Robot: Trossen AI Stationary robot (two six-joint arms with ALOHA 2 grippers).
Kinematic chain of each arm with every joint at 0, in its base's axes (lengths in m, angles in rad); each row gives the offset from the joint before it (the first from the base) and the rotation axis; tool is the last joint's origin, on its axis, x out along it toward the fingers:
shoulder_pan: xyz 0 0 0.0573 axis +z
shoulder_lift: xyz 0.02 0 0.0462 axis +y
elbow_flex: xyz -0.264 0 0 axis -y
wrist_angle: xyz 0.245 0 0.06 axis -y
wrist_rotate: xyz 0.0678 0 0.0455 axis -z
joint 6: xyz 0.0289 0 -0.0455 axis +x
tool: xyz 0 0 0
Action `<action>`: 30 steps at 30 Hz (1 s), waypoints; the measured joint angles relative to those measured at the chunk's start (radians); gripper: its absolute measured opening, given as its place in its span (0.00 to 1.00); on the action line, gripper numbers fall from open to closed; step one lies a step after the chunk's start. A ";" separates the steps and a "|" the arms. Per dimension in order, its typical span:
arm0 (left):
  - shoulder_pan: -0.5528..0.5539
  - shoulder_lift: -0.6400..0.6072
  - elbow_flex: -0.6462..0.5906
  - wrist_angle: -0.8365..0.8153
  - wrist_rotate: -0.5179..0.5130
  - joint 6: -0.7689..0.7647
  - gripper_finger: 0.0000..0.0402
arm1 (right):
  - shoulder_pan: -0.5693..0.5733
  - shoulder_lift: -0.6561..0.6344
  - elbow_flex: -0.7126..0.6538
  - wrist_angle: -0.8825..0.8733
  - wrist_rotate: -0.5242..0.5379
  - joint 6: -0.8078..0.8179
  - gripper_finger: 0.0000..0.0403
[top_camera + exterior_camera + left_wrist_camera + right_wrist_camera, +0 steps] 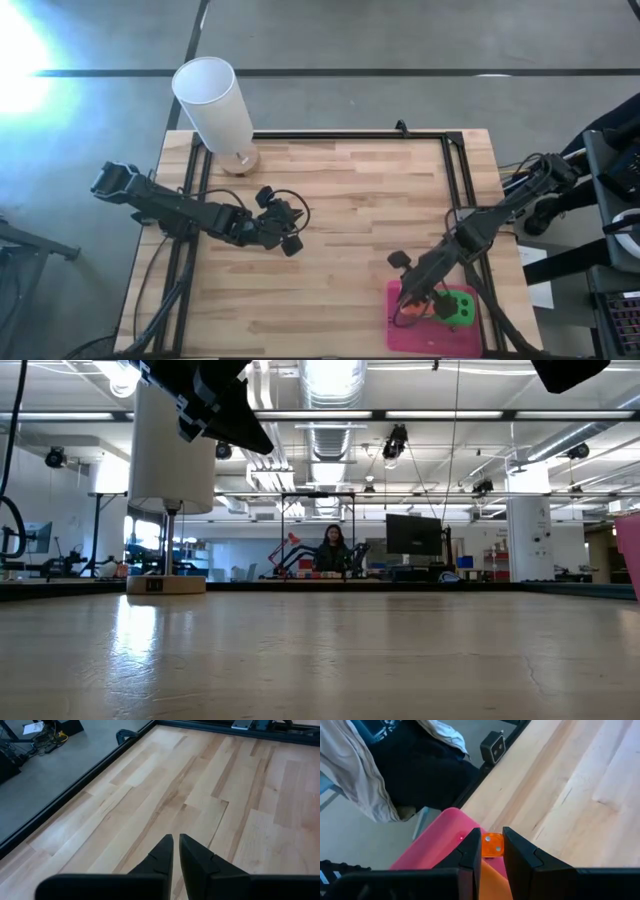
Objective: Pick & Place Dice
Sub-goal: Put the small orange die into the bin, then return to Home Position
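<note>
Orange die (492,844), pips visible, clamped between the two dark fingers of the right gripper (492,851) above the pink bin (427,851). In the overhead view this gripper (412,303) sits over the bin (425,335) at the table's five o'clock corner, with a green piece (461,307) lying in the bin at the gripper's three o'clock. Left gripper (175,851) hovers over bare wood near the table (350,200) centre, fingers closed together, holding nothing. White cylinder (216,105) at eleven o'clock.
</note>
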 joint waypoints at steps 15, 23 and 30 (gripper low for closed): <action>0.000 0.000 0.000 0.000 0.000 -0.003 0.09 | -0.001 0.001 0.000 -0.049 0.003 0.034 0.26; 0.000 0.000 0.000 0.000 0.000 -0.003 0.09 | -0.001 -0.003 0.010 -0.053 0.003 0.023 0.26; -0.006 -0.004 0.008 0.005 -0.001 0.029 0.09 | -0.001 -0.004 0.073 -0.120 0.030 -0.036 0.18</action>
